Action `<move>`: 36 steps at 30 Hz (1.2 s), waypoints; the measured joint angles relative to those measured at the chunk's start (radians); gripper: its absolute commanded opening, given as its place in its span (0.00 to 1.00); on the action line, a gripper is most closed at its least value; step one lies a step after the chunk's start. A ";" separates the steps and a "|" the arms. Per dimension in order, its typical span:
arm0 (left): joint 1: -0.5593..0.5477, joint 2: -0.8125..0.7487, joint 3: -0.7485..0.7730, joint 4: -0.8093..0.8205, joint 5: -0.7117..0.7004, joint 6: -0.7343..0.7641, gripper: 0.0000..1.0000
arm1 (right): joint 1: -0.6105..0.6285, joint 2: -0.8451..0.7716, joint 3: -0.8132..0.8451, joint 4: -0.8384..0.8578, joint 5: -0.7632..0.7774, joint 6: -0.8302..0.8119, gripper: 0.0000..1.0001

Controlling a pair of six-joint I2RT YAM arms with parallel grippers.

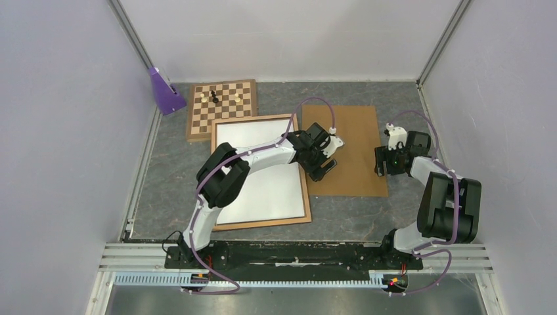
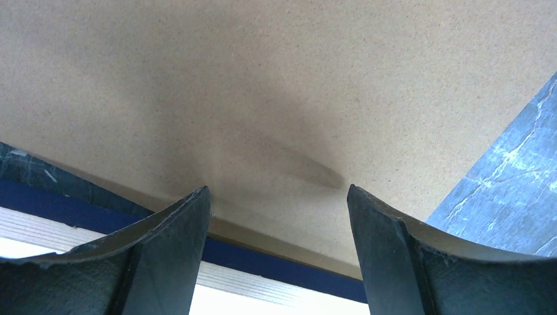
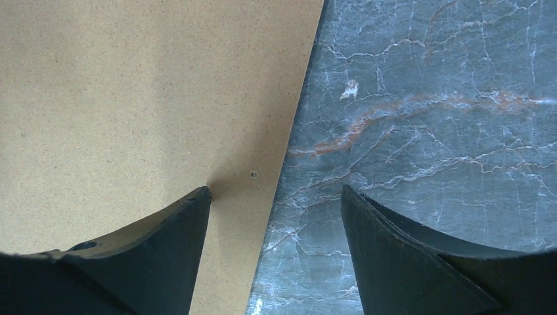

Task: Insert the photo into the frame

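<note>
The photo (image 1: 269,193) lies white side up inside the wooden frame (image 1: 263,224), flat on the table (image 1: 171,170) and touching the left edge of the brown board (image 1: 355,157). The left gripper (image 1: 326,161) hovers over the board's left edge, jaws spread and empty. The right gripper (image 1: 381,162) hovers over the board's right edge, jaws likewise spread and empty.

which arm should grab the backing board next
Probably right: the right arm has open jaws astride the edge of the backing board. On the left arm, both jaws hover over its flat face.
</note>
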 measured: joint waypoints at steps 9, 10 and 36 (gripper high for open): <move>0.021 -0.019 -0.024 -0.001 -0.002 -0.001 0.83 | 0.000 0.000 0.000 0.008 0.002 -0.001 0.75; 0.023 -0.021 -0.026 -0.002 -0.003 -0.001 0.83 | 0.001 0.000 0.000 0.008 0.003 -0.002 0.75; 0.044 -0.064 -0.038 -0.061 -0.020 -0.156 0.87 | 0.000 -0.009 -0.006 0.019 0.020 -0.009 0.74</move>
